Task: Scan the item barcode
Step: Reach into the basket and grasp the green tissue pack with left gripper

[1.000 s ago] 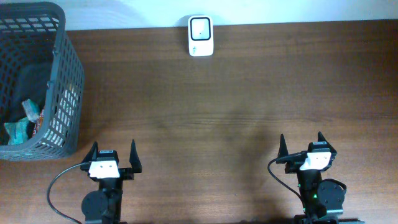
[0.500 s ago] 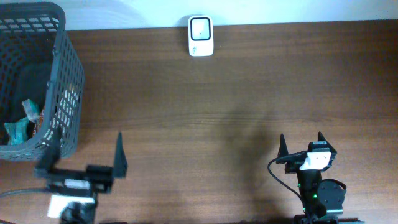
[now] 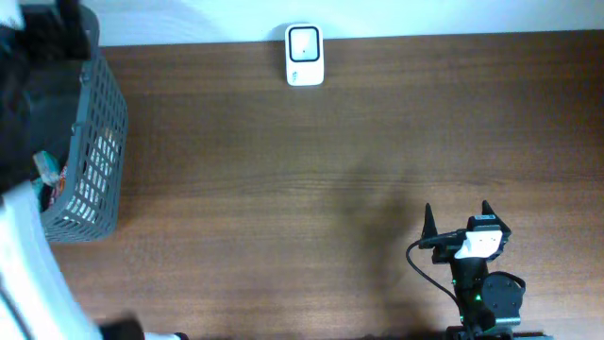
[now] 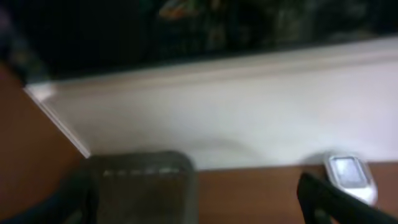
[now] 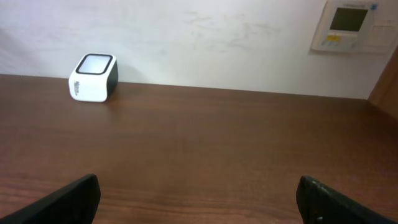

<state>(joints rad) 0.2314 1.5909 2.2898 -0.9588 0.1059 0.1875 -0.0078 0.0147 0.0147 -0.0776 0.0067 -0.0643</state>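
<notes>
Left gripper (image 4: 193, 202) and right gripper (image 3: 457, 212) stood wide open, empty; left, blurred near basket (image 3: 94, 151), risked clipping rim

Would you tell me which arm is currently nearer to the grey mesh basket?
Left. The left arm hangs over the grey mesh basket at the table's left end, overlapping it from above; the right gripper sits at the near right edge, far across the table from it.

The left arm (image 3: 24, 246) is raised and blurred, the left gripper (image 4: 193, 193) spread wide. The right gripper (image 3: 457, 219) is held low, jaws apart.
</notes>
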